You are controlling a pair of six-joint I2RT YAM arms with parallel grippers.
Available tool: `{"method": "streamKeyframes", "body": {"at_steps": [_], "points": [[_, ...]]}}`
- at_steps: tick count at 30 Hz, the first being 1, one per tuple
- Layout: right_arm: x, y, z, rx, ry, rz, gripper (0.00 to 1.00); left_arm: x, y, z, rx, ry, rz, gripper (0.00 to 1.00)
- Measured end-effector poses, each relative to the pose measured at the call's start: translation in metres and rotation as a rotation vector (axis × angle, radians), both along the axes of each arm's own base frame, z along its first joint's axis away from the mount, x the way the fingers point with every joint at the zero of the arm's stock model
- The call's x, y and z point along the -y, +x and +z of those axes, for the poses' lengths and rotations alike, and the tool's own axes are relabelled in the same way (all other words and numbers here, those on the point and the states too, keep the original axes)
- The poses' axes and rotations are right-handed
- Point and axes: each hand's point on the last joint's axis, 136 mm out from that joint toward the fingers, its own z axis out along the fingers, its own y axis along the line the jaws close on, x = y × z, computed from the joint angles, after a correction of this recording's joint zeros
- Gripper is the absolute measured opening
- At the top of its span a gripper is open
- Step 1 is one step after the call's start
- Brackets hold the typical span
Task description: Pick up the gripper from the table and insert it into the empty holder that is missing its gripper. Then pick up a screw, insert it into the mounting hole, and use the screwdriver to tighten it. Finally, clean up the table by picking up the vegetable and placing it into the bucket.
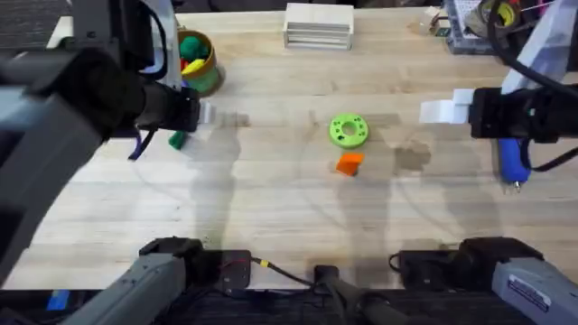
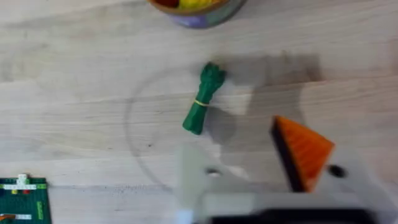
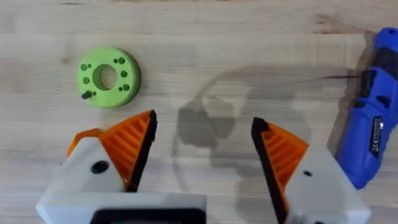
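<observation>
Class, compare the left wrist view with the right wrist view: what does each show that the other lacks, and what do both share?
Left wrist only: the vegetable lying on the wood, the bucket at the frame edge, and the holder, a bare white finger lacking an orange tip.

Right wrist only: the green disc with holes, the screwdriver with its blue handle, and the right gripper open, both fingers orange-tipped.

Both: the wooden table and white fingers with orange ribbed pads.
</observation>
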Motion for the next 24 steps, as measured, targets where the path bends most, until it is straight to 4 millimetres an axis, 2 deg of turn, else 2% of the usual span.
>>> {"method": "streamKeyframes", "body": {"at_steps": [2,3,4,6,7,11,12,13,18,24], "points": [[0.000,0.000,0.000,0.000,0.000,0.000,0.991,0.008,-0.008,0.015,0.046,-0.001,-0.029,0.155],[0.000,0.000,0.000,0.000,0.000,0.000,0.990,0.011,-0.012,0.021,0.066,0.000,-0.045,0.046],[0.000,0.000,0.000,0.000,0.000,0.000,0.992,0.015,-0.015,0.029,0.095,-0.004,-0.059,0.013],[0.000,0.000,0.000,-0.001,0.000,0.000,0.991,0.021,-0.022,0.046,0.166,-0.009,-0.086,0.007],[0.000,0.000,0.000,-0.001,0.000,0.000,0.991,0.023,-0.025,0.055,0.202,-0.009,-0.099,0.076],[0.000,0.000,0.000,-0.001,0.000,0.000,0.990,0.026,-0.040,0.090,0.360,-0.024,-0.116,0.731],[0.000,0.000,0.000,-0.001,0.000,0.000,0.991,0.026,-0.043,0.098,0.397,-0.026,-0.116,0.876],[0.000,0.000,0.000,-0.001,0.000,0.000,0.991,0.026,-0.046,0.107,0.437,-0.031,-0.114,0.960],[0.000,0.000,0.000,-0.002,0.000,0.000,0.991,0.024,-0.058,0.135,0.573,-0.041,-0.112,0.992],[0.000,-0.001,-0.001,-0.005,0.000,0.000,0.991,0.023,-0.065,0.143,0.614,-0.045,-0.113,0.993]]}}
